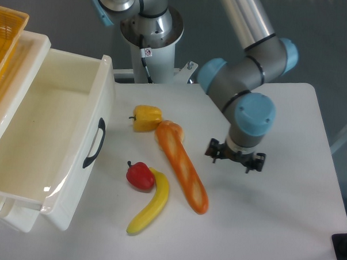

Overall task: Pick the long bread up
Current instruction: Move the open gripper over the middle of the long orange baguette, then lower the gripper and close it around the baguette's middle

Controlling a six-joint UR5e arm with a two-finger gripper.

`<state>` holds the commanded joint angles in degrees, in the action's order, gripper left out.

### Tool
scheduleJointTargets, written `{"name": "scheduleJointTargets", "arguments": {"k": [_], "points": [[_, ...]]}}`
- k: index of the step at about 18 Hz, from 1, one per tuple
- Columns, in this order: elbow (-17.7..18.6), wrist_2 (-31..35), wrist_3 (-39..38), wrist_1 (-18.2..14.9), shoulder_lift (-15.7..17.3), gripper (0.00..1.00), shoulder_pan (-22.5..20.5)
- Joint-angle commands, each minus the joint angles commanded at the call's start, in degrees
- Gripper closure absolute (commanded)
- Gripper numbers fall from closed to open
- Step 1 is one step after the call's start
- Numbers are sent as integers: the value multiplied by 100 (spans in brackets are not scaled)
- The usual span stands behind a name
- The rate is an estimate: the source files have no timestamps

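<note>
The long bread (pixel 182 166) lies on the white table (pixel 273 215), an orange-brown baguette with pale slash marks running from upper left to lower right. My gripper (pixel 235 160) hangs above the table just right of the bread's middle, apart from it. Its two dark fingers stand spread, open, with nothing between them.
A yellow pepper (pixel 146 117) touches the bread's upper end. A red pepper (pixel 140 175) and a yellow banana (pixel 152 204) lie left of the bread. A large white bin (pixel 52 136) with a black handle fills the left side. The robot base (pixel 150 34) stands at the back.
</note>
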<state>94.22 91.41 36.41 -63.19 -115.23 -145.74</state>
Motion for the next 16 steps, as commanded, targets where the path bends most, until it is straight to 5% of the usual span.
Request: {"name": "scheduleJointTargets", "arguments": {"k": [4, 16], "points": [[18, -17, -1082, 0, -105, 0, 300], [-201, -123, -1320, 62, -755, 0, 370]]}}
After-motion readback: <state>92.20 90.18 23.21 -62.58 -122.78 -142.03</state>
